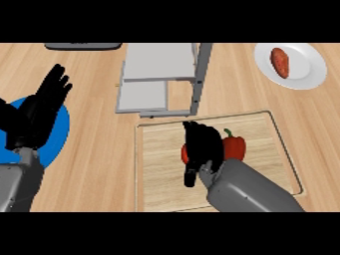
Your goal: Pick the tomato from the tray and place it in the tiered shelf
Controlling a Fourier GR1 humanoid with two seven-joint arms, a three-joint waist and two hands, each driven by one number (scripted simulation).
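Right robot hand [202, 147] curled around tomato [184, 153] on tray [158, 169], mostly hiding it; left robot hand [44, 102] relaxed.

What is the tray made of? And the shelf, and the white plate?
The tray looks like pale wood: matte, with grain lines and a raised rim. The tiered shelf looks like grey metal or plastic: smooth, flat panels on thin posts. The white plate looks like glazed ceramic, smooth and plain, though that is uncertain.
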